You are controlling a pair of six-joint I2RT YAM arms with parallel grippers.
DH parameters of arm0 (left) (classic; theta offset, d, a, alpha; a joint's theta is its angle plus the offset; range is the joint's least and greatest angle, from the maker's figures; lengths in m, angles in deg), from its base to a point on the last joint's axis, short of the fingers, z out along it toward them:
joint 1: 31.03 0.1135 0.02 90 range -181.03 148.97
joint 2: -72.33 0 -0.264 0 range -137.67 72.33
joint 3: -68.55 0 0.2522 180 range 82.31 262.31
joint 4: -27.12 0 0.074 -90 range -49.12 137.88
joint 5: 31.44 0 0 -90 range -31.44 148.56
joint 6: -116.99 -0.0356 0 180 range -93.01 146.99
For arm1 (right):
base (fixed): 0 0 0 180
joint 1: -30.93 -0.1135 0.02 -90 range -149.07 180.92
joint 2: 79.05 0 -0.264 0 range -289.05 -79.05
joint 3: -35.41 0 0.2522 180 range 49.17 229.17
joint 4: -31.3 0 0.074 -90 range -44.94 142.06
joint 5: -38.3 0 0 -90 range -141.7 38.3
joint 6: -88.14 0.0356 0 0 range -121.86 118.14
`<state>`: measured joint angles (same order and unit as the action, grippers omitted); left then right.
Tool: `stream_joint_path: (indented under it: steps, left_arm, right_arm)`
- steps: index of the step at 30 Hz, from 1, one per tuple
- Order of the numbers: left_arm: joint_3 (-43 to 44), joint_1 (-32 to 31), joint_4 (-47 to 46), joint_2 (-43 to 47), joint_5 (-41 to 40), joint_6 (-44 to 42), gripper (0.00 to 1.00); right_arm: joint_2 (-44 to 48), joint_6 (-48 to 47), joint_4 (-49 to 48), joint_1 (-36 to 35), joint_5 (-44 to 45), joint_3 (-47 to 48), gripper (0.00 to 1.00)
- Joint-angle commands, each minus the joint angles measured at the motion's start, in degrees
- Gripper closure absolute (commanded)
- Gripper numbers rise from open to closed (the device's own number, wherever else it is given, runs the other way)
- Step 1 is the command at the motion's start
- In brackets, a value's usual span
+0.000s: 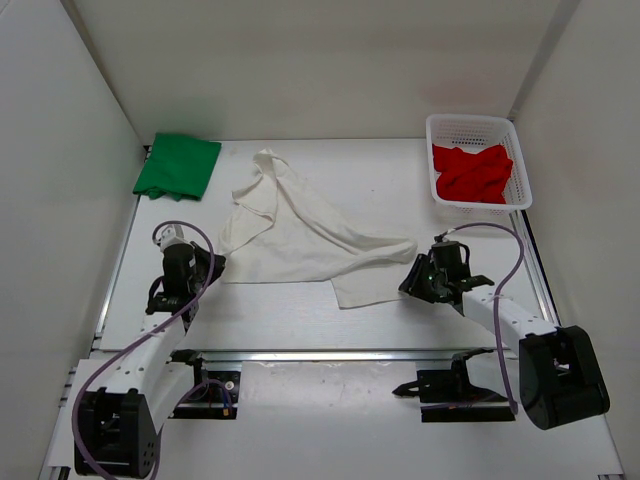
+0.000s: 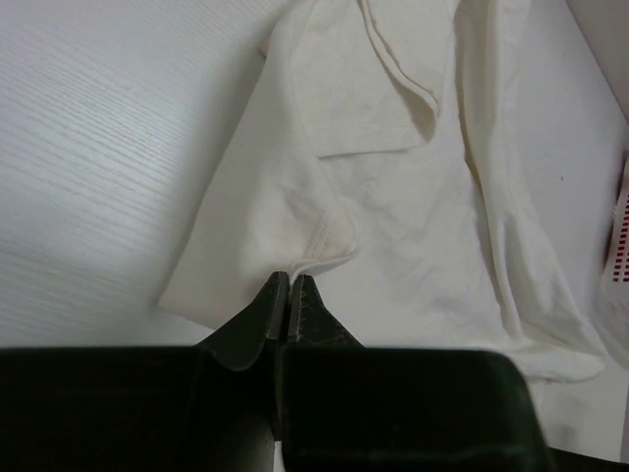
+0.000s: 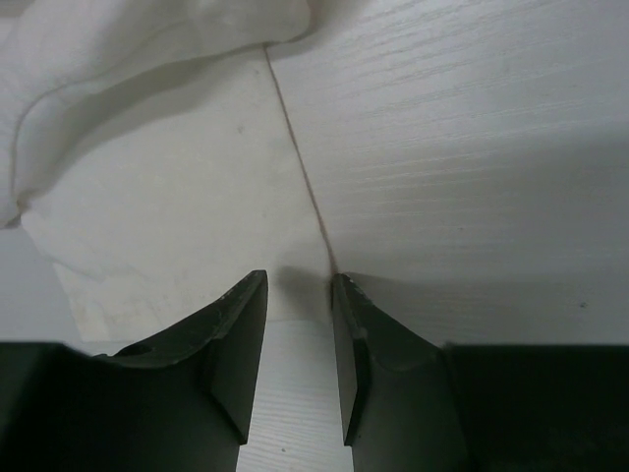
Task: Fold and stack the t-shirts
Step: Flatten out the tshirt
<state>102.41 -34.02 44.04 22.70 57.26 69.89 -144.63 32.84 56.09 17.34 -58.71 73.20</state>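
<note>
The white t-shirt [image 1: 300, 235] lies crumpled and spread out in the middle of the table. My left gripper [image 1: 214, 266] is at its near left edge, shut on a pinch of the hem [image 2: 319, 258]; the shirt [image 2: 393, 197] fills the left wrist view. My right gripper [image 1: 411, 280] is open at the shirt's near right corner, and in the right wrist view the cloth [image 3: 177, 197] lies flat between and ahead of my open right gripper [image 3: 295, 287]. The green t-shirt [image 1: 178, 166] lies folded at the far left. The red t-shirt [image 1: 472, 172] sits bunched in the basket.
A white plastic mesh basket [image 1: 470, 122] stands at the far right against the back. White walls close in the table on the left, back and right. Bare tabletop [image 3: 472, 147] lies to the right of the white shirt.
</note>
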Motion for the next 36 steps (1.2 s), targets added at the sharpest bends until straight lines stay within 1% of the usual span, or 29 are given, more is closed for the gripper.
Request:
stream_joint_path:
  steps: [1, 5, 7, 9, 11, 14, 17, 20, 21, 22, 23, 24, 29, 30, 32, 35, 36]
  left_arm:
    - [1.1, 0.0, -1.0, 1.6, 3.1, 0.1, 1.00]
    - [-0.1, -0.4, 1.8, 1.8, -1.3, 0.8, 1.00]
    - [0.5, -0.8, 2.2, 2.1, -2.0, 0.8, 1.00]
    - [0.8, -1.1, 2.2, 1.7, -1.6, 0.4, 1.00]
    - [1.1, -1.7, 2.6, 1.9, -2.0, -0.1, 1.00]
    - [0.6, -1.8, 2.6, 1.9, -2.3, -0.4, 1.00]
    - [0.8, -2.3, 2.4, 1.8, -2.4, -0.5, 1.00]
    - [0.7, -2.5, 1.5, 1.7, -1.7, -0.4, 1.00]
    - [0.7, -2.6, 1.2, 1.7, -1.9, -0.4, 1.00]
    - [0.4, -2.5, 1.1, 1.8, -1.9, -0.4, 1.00]
    - [0.2, -2.3, 1.3, 1.9, -1.8, -0.2, 1.00]
    - [0.2, -2.3, 0.9, 1.9, -1.8, -0.2, 1.00]
    - [0.5, -1.8, 1.4, 2.1, -1.6, -0.3, 1.00]
    - [0.4, -1.9, 1.4, 2.4, -1.3, -0.3, 1.00]
    - [0.0, -1.9, 0.9, 1.9, -1.1, -0.3, 1.00]
    - [0.4, -2.0, 1.1, 2.0, -1.3, -0.6, 1.00]
    - [0.2, -2.1, 1.1, 1.9, -1.2, -0.4, 1.00]
  right_arm:
    - [-1.0, 0.5, 1.8, -0.9, -0.7, -1.5, 0.68]
    - [-0.2, 1.2, 2.8, -1.8, -0.2, -1.8, 0.69]
    - [-0.2, 1.2, 2.5, -1.3, -0.9, -1.8, 0.67]
    - [-0.7, 1.9, 2.8, -1.7, -0.8, -1.8, 0.54]
    - [-0.8, 1.6, 3.3, -2.0, -0.7, -1.9, 0.53]
    - [-0.5, 1.9, 3.7, -1.7, -0.6, -1.8, 0.61]
    - [0.5, 1.9, 4.6, -1.2, -0.5, -2.5, 0.65]
    - [2.6, 1.9, 5.5, -0.1, -0.8, -3.7, 0.66]
    - [2.8, 1.9, 5.7, 0.2, -1.1, -4.3, 0.69]
    - [2.9, 1.9, 5.4, 0.5, -1.5, -4.3, 0.73]
    - [2.7, 1.4, 5.3, 1.0, -1.4, -4.4, 0.92]
    - [2.6, 1.3, 5.2, 1.0, -2.4, -4.1, 0.95]
    - [1.2, 1.2, 4.6, 0.1, -2.6, -2.9, 0.95]
    - [1.3, 1.2, 4.5, -0.4, -2.2, -2.7, 0.93]
    - [1.0, 1.3, 4.1, 0.1, -2.0, -1.7, 0.84]
    - [0.4, 0.9, 3.5, 0.2, -2.0, -1.2, 0.79]
    - [0.4, 0.7, 3.5, -0.2, -1.6, -1.5, 0.80]
